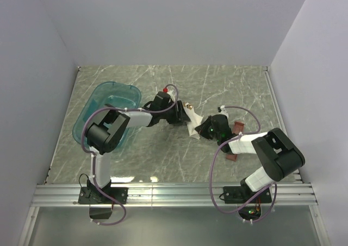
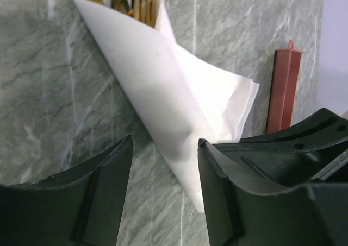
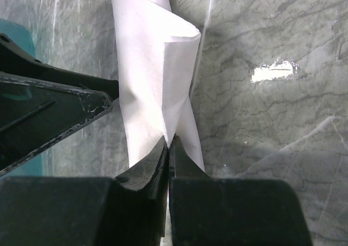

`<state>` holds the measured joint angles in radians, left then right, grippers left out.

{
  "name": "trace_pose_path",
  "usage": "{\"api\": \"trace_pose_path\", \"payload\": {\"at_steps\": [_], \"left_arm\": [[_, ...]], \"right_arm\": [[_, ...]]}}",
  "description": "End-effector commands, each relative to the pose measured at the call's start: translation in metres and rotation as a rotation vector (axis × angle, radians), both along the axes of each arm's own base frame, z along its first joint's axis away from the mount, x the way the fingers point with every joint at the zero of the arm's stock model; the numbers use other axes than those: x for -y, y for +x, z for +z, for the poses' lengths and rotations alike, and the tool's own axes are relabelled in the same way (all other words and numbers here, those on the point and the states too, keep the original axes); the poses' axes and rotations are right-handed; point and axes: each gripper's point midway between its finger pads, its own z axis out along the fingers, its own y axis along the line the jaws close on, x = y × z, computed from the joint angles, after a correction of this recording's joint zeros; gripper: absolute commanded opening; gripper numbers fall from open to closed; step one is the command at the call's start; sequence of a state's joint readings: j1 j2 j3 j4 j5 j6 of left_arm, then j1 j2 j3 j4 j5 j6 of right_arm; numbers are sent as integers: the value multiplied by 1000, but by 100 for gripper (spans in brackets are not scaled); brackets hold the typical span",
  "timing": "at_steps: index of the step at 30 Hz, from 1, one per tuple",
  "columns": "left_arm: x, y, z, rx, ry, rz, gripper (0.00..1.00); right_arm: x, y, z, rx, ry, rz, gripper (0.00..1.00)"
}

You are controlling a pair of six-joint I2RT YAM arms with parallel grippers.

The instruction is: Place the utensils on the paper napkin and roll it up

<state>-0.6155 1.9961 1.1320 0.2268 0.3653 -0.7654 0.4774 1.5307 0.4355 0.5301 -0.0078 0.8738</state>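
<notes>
The paper napkin (image 1: pixel 191 127) lies mid-table as a narrow white folded bundle. The utensils (image 2: pixel 133 0) are wrapped inside it; only their brownish-gold ends stick out of the far end. My left gripper (image 2: pixel 165 140) is open, its jaws straddling the napkin's (image 2: pixel 163 88) near pointed end without pinching it. My right gripper (image 3: pixel 169 140) is shut on a fold of the napkin (image 3: pixel 152 77) at its near edge. In the top view the left gripper (image 1: pixel 182 115) and right gripper (image 1: pixel 204 131) meet at the bundle from opposite sides.
A translucent teal tub (image 1: pixel 106 113) stands at the left, under the left arm. A long reddish-brown tray (image 1: pixel 235 143) lies right of the napkin, partly under the right arm; it also shows in the left wrist view (image 2: pixel 283 88). Walls enclose the marble table (image 1: pixel 163 83).
</notes>
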Motion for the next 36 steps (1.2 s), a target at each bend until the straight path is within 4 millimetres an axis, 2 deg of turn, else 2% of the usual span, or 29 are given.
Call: {"api": "trace_pose_path", "payload": {"at_steps": [1, 5, 8, 10, 17, 20, 24, 29, 32, 34, 36], "left_arm": [[10, 6, 39, 104, -68, -8, 57], [17, 13, 77, 180, -106, -19, 56], [29, 11, 83, 187, -114, -55, 54], [36, 10, 81, 166, -128, -70, 53], [45, 15, 49, 108, -125, -80, 50], [46, 17, 42, 99, -120, -76, 49], [47, 17, 31, 84, -110, -77, 49], [48, 16, 21, 71, -100, -75, 48], [47, 16, 19, 69, -92, -73, 47], [46, 16, 18, 70, -89, -71, 47], [46, 16, 18, 68, -90, -71, 47]], "right_arm": [[11, -13, -19, -58, -55, -2, 3], [12, -12, -14, -47, -52, -2, 14], [13, -12, -7, -33, -53, -3, 20], [15, -9, -2, -18, -63, -12, 21], [17, 3, 8, 1, -94, -40, 19], [18, 7, 14, 14, -86, -58, 20], [23, 10, 17, 7, -111, -79, 22], [33, 3, 14, -41, -160, -110, 24], [45, 2, 25, -34, -205, -148, 28], [54, 4, 37, -21, -237, -179, 29], [55, 8, 54, 11, -247, -181, 29]]}}
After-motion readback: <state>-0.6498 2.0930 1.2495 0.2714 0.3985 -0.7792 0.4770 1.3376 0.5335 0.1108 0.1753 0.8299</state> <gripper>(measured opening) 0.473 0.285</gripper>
